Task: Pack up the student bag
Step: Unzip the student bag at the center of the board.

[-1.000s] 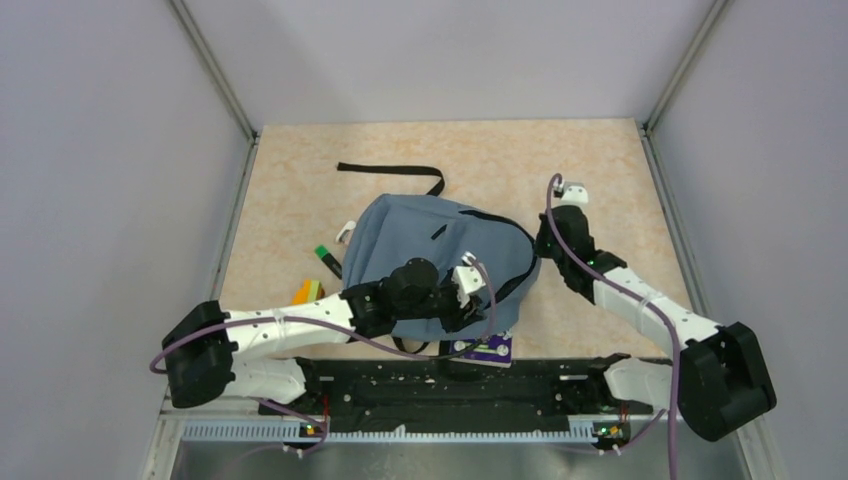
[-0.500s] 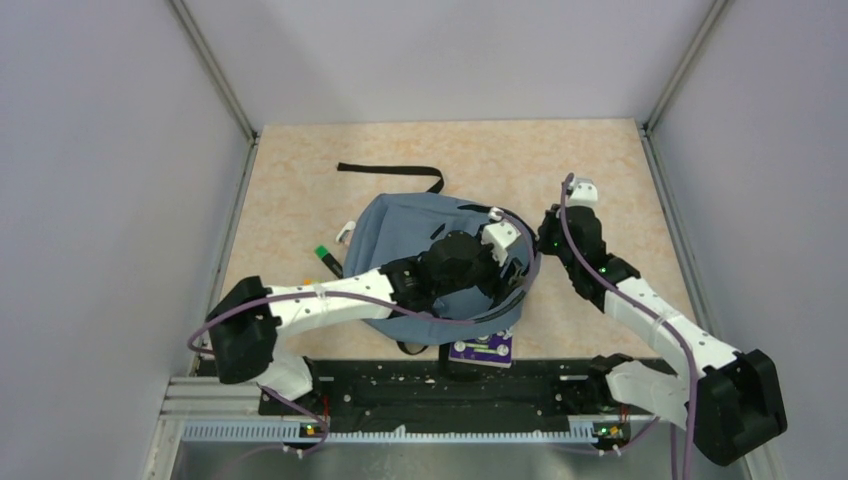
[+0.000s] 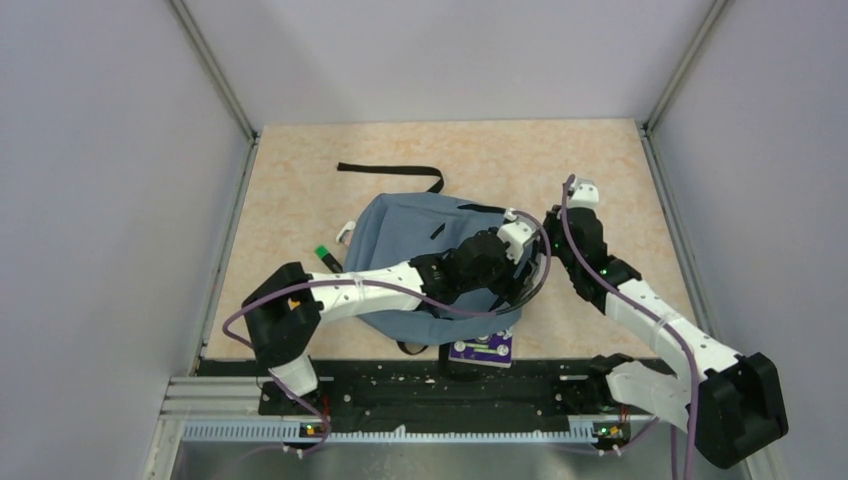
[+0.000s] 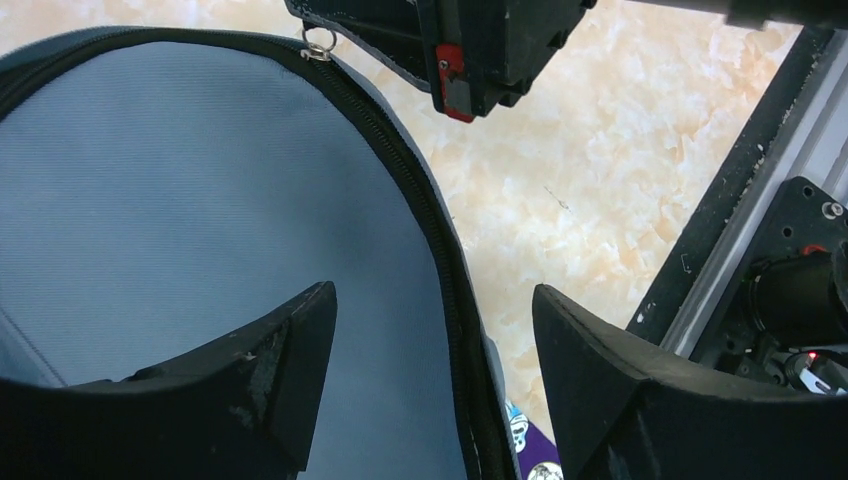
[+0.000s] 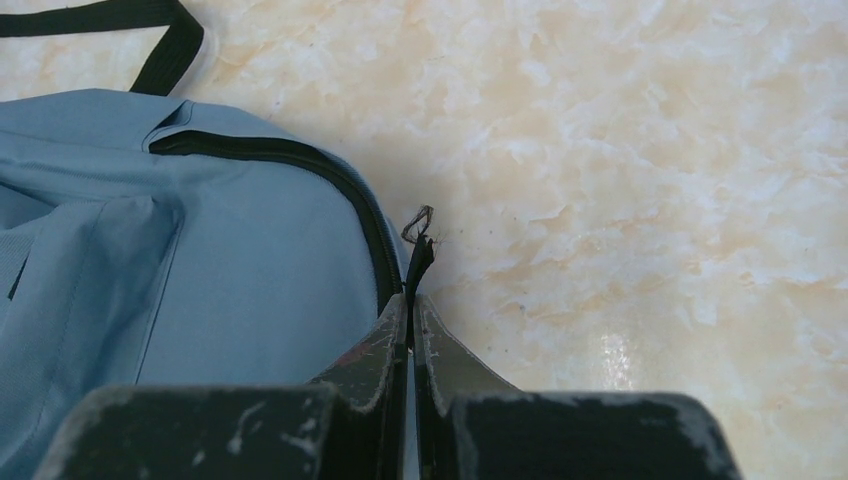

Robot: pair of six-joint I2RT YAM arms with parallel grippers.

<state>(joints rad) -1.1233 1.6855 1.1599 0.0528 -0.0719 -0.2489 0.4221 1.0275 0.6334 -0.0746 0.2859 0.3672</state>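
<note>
**Blue-grey fabric under one hand, the zip pull in the other**

Blue-grey and soft, the student bag (image 3: pixel 400 235) lies flat on the table (image 5: pixel 650 150). Both grippers meet at the same edge of it.

The right gripper (image 5: pixel 411 305) has its fingers pressed together on the thin black zip pull (image 5: pixel 418 245). The pull stands up just ahead of the fingertips, right where the fabric ends and bare table begins. From there the zip track (image 5: pixel 300 160) curves forward and off to that gripper's left, following the bag's rim.

The left gripper (image 4: pixel 432 300) hangs directly over the same rim with its fingers spread and nothing between them. One finger is above fabric and the other above table, so the zip runs lengthwise through the gap. It then runs straight ahead and bends left towards the right gripper, close in front. I cannot tell whether the left fingers touch the cloth.

The relation that matters is that the track's long axis passes through both hands. The right arm is at the pull and the left sits close behind it on the same line.

Any pull along the track probably belongs to the right arm. The left is well placed to come down and pin the rim so the soft bag does not drag along. Whether the zip teeth here are open or closed is not clear.
</note>
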